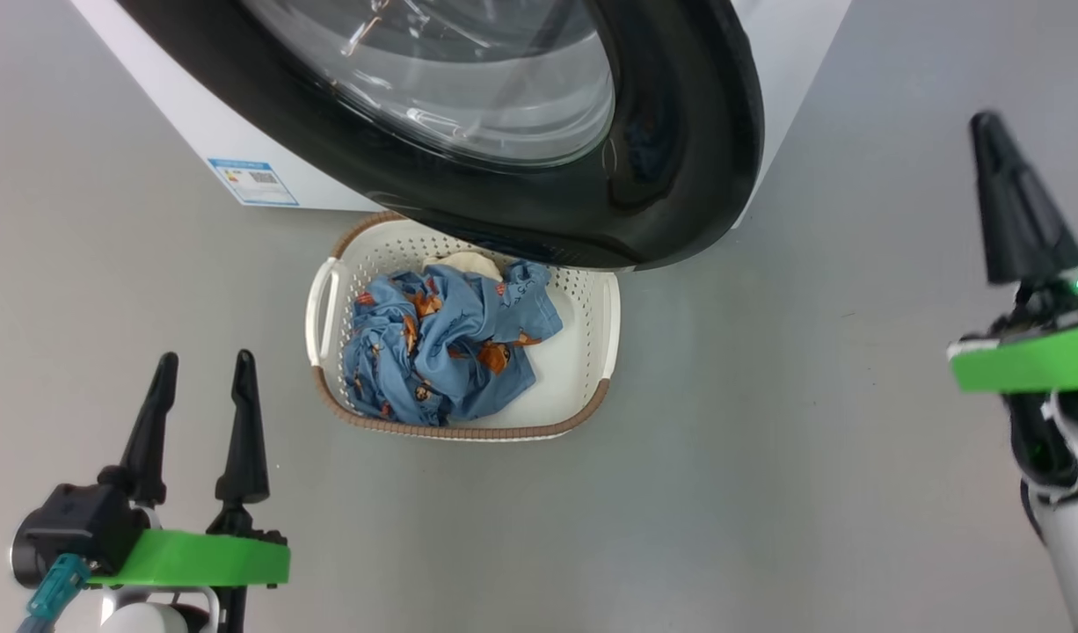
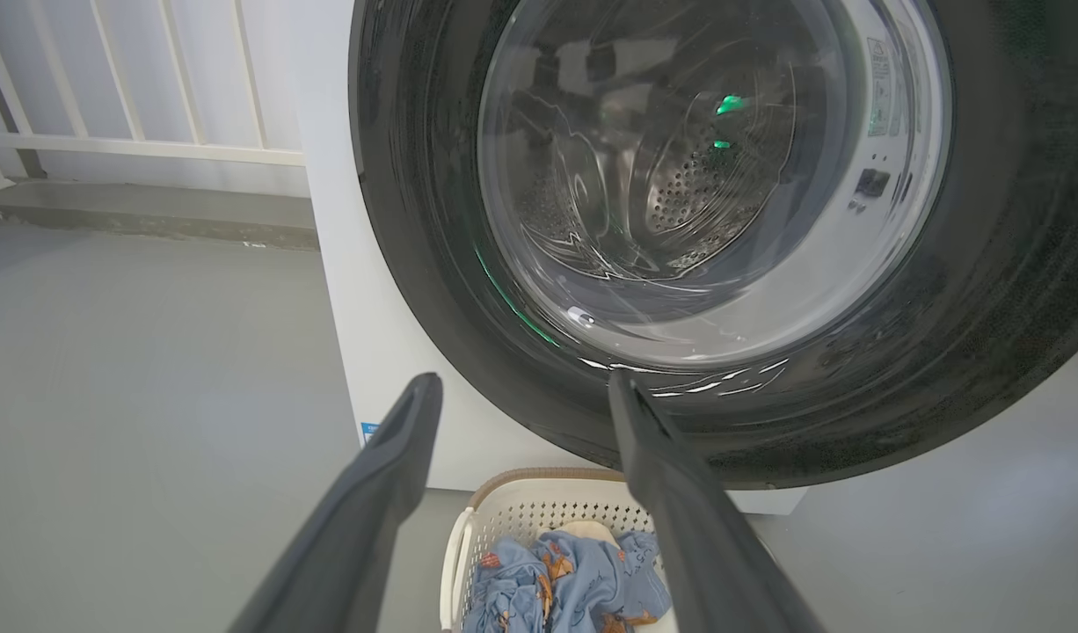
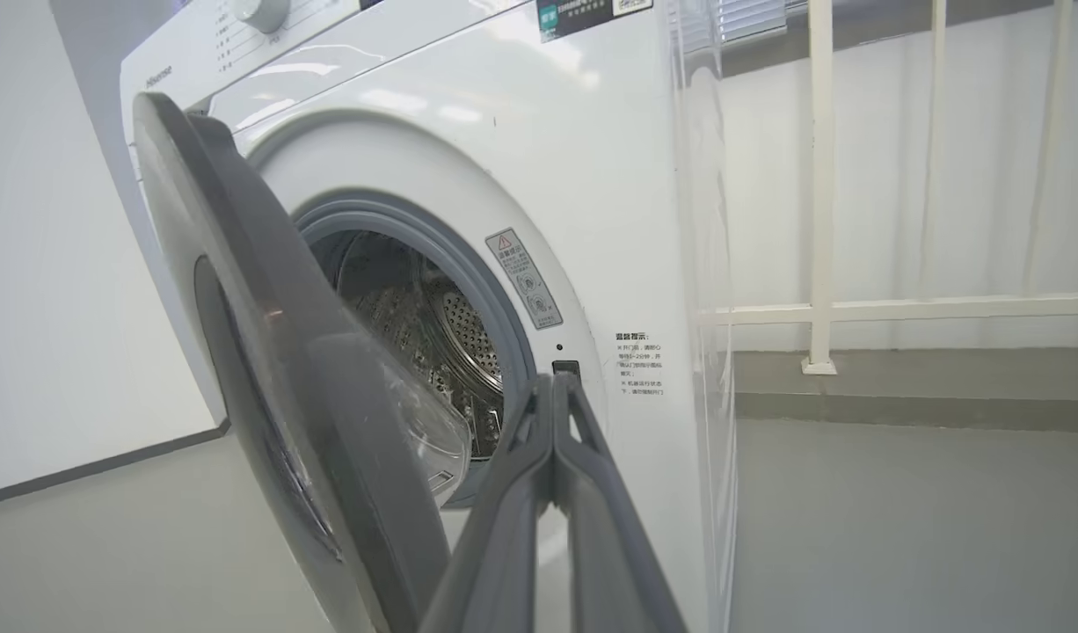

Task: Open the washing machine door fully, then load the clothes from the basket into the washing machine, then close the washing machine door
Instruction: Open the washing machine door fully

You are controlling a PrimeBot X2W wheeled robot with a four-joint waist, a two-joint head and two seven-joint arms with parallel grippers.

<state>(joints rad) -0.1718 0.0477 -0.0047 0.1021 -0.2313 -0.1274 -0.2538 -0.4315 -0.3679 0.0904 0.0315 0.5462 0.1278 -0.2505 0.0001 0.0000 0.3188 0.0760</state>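
Left gripper: jaws stood spread wide with nothing between them, over the bare floor just left of the basket. Right gripper: fingers were pressed together tip to tip and held nothing, off to the right of the washing machine door, clear of it. The door stood partly swung out from the washing machine (drum visible behind it). The clothes lay heaped in the basket, which sat on the floor below the door.

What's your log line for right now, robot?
round glossy black door: partly open | light-blue printed clothes: in cream-white perforated basket | left gripper: open | right gripper: shut, empty
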